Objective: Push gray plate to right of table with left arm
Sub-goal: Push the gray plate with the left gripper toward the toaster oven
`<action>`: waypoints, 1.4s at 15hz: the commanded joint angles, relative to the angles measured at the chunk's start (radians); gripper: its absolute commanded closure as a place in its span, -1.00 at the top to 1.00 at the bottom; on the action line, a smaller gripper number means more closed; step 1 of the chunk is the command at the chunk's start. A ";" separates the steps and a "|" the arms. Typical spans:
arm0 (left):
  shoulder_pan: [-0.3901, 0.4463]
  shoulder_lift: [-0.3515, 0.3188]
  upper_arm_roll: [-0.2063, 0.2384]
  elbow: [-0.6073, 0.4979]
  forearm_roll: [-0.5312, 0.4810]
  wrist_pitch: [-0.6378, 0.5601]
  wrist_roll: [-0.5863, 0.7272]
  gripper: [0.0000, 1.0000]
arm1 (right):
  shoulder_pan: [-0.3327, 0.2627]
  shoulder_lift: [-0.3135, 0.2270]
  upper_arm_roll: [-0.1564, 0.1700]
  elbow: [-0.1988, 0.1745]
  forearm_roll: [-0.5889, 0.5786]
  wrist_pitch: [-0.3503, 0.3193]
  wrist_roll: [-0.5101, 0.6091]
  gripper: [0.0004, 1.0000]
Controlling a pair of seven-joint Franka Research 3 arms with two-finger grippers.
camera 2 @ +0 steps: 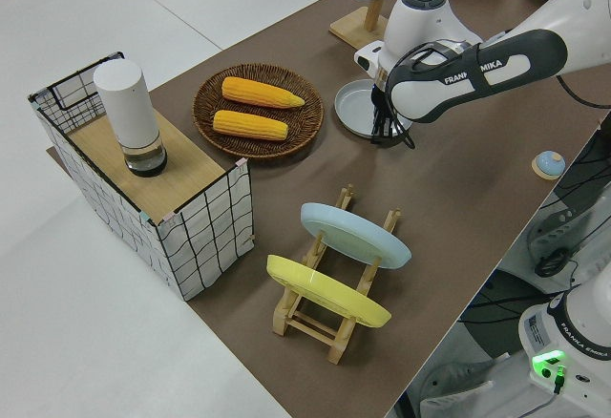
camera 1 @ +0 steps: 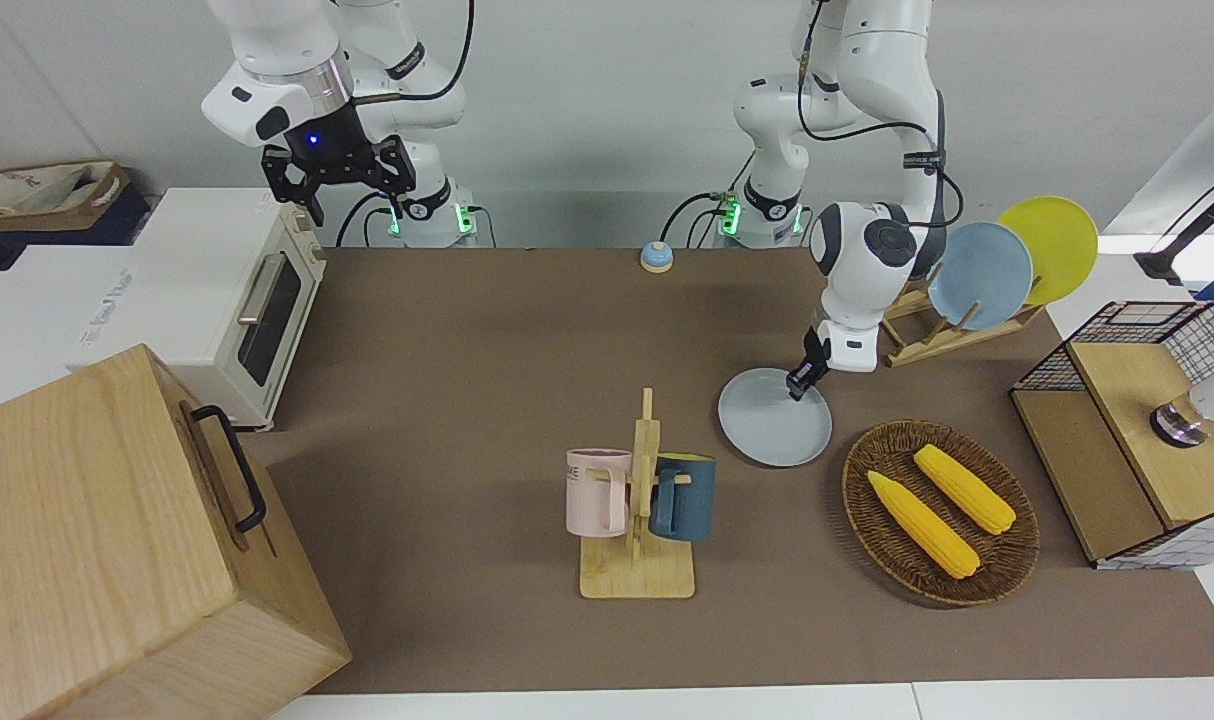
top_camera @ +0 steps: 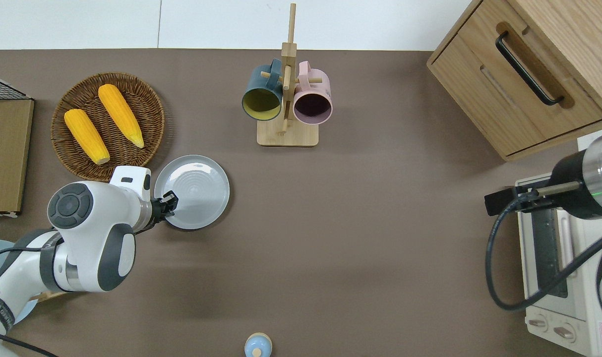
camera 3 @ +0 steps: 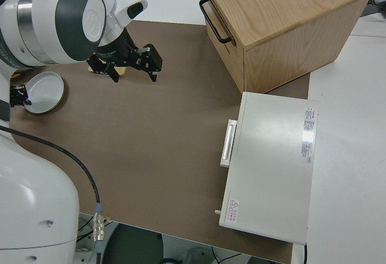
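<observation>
The gray plate [camera 1: 773, 420] [top_camera: 198, 191] lies flat on the brown table [camera 1: 487, 340], between the corn basket and the mug stand. My left gripper [camera 1: 799, 384] [top_camera: 170, 203] is down at the plate's rim, on the edge nearer to the robots and toward the left arm's end of the table. The left side view shows this gripper [camera 2: 387, 135] touching the plate [camera 2: 351, 108] at table height. My right arm is parked, its gripper [camera 1: 337, 180] [camera 3: 129, 64] open and empty.
A wicker basket [top_camera: 147, 104] with two corn cobs lies beside the plate. A wooden mug stand [top_camera: 287, 134] with a blue and a pink mug stands farther out. A rack [camera 1: 932, 335] holds a sky-blue and a yellow plate. A toaster oven [camera 1: 222, 300], a wooden drawer box [camera 1: 107, 540] and a small bell [camera 1: 656, 257] are also here.
</observation>
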 commanded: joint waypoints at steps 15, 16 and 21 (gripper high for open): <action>-0.095 0.011 0.010 -0.020 0.005 0.016 -0.080 -1.00 | -0.020 -0.003 0.013 0.008 0.010 -0.014 0.001 0.97; -0.103 0.011 0.010 -0.020 0.005 0.016 -0.090 -1.00 | -0.020 -0.003 0.015 0.008 0.010 -0.014 0.002 0.97; -0.149 0.011 0.010 -0.018 0.005 0.016 -0.141 -1.00 | -0.020 -0.003 0.013 0.008 0.010 -0.014 0.001 0.97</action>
